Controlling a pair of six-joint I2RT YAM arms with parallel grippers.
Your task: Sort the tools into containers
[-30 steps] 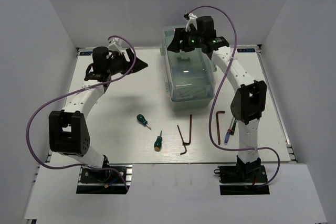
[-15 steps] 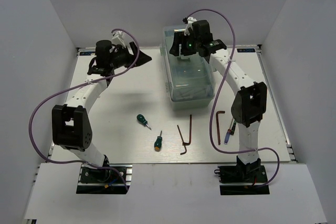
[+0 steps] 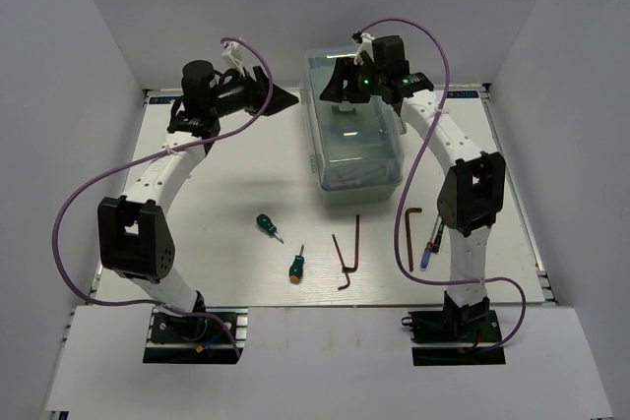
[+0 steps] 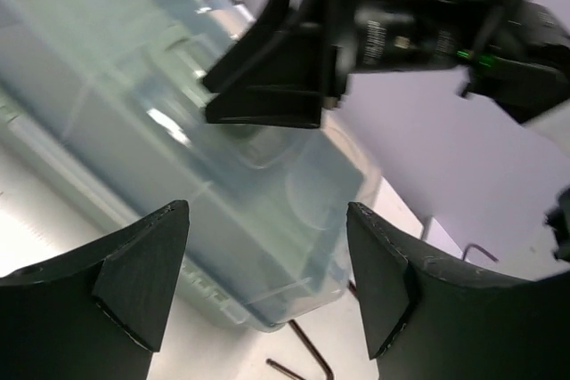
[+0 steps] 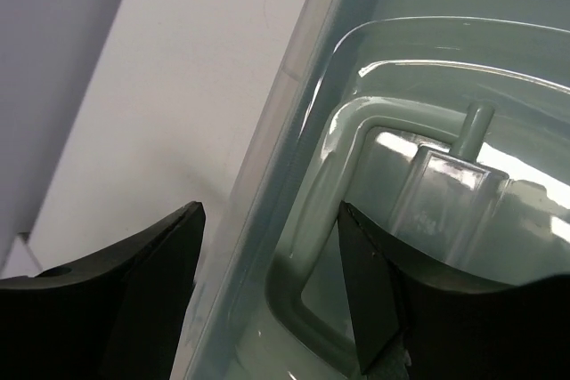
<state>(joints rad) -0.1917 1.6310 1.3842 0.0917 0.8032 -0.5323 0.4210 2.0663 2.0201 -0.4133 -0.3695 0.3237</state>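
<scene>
Loose tools wait on the near half of the white desk (image 3: 226,184). A stubby green-handled screwdriver (image 3: 264,223) and its twin (image 3: 295,266) lie left of centre. A pair of dark L-shaped hex keys (image 3: 342,255) sits beside them, and a third hex key (image 3: 410,238) lies further right. Thin pen-like precision screwdrivers (image 3: 427,248) are partly cut off by the white right arm (image 3: 463,194), so their number is hard to read.

Beyond them stands the pale mint-green toolbox with translucent lid (image 3: 359,145). Its long axis runs near to far, and the lid is down. No tool is in it that the top view shows.

At the far end, the right arm's jaws hang spread over the lid's far left part. In the right wrist view its black fingers (image 5: 134,291) frame the moulded lid handle (image 5: 445,189), which sits just ahead and a little right of the gap. Whether they touch the plastic cannot be told.

The white left arm (image 3: 162,174) holds its jaws wide and empty, off the box's far left corner and clear of it, aimed toward the right arm's jaws.

The right arm looks the nearer to the handle, so lifting the lid seems its job. The box interior is veiled by glare and frosted plastic, and the left wrist view is blurred.
</scene>
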